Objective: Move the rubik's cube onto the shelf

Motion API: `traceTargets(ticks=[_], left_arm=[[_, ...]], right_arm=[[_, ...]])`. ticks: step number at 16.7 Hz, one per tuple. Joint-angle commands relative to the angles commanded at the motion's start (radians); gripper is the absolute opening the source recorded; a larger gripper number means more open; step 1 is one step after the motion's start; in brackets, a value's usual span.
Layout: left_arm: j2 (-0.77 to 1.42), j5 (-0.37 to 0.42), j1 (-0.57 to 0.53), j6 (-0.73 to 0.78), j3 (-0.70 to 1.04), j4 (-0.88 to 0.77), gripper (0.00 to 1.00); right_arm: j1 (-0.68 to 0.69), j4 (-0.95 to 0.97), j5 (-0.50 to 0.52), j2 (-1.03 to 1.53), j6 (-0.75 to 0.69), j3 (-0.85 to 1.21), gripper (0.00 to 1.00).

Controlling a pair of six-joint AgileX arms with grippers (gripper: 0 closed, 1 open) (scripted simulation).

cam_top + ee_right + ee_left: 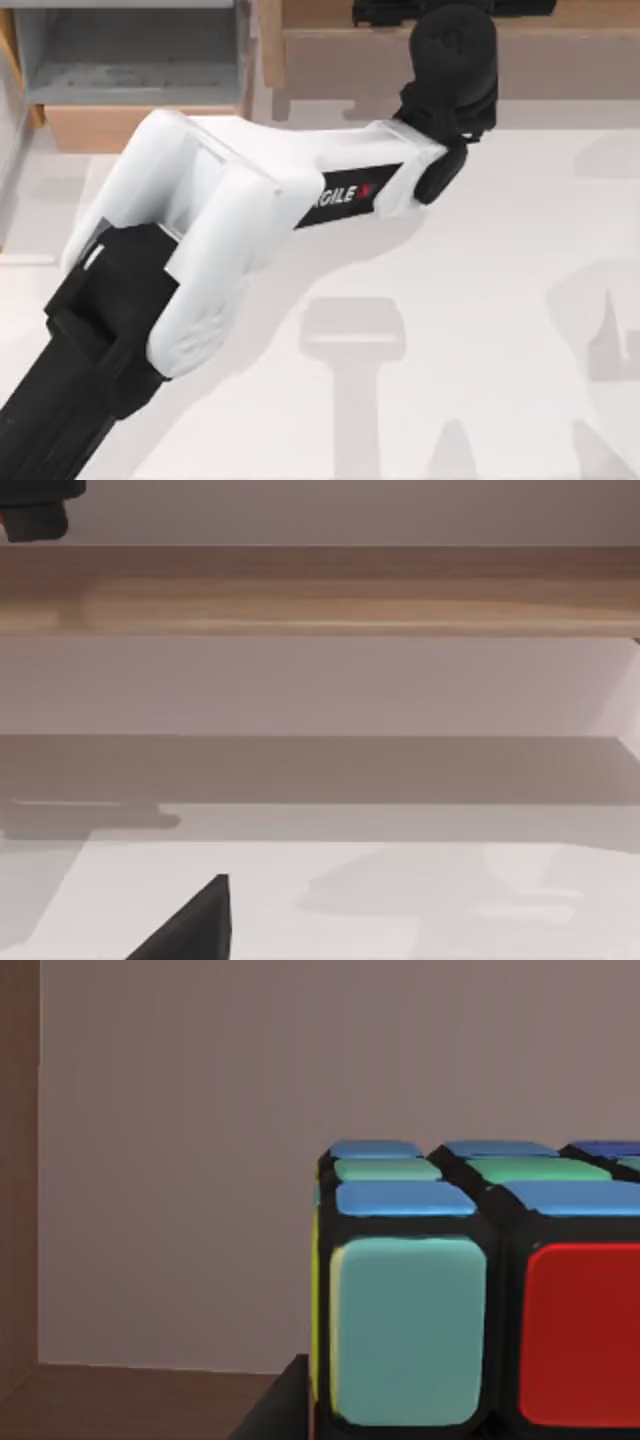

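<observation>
the left arm (230,210) reaches diagonally across the white tabletop (480,300) from the near left corner of the top view toward the far edge, its black wrist ending at the long light-brown wooden shelf (330,50). the left end effector (450,12) sits at the shelf's top plank, dark against the wood; whether its fingers are open or closed cannot be told from here.

in the left wrist view the rubik's cube (470,1290) looms very close, inside the shelf's grey-brown recess, with the back wall behind it and a wooden side post (18,1170) at the edge. its upper face shows blue and green stickers, its front face a pale teal and a red sticker, all split by black grid lines. a dark edge lies at the cube's base, but contact with a finger cannot be confirmed.

a shorter wooden box with a grey interior (130,60) stands to the left of the shelf.

the right wrist view looks at the shelf's plank front (320,590) across the tabletop, with a dark fingertip (195,925) of the right end effector at the near edge; its state cannot be told.
</observation>
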Motion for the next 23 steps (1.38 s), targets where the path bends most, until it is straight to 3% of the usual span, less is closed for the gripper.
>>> traceTargets(ticks=[7,20,23], left_arm=[[0.03,0.009,0.031,0.012,0.006,-0.046,0.0],[0.03,0.009,0.031,0.012,0.006,-0.046,0.98],[0.03,0.009,0.031,0.012,0.006,-0.046,1.0]], right_arm=[[0.0,0.0,0.0,0.0,0.0,0.0,1.0],[0.0,0.0,0.0,0.0,0.0,0.0,1.0],[0.0,0.0,0.0,0.0,0.0,0.0,1.0]])
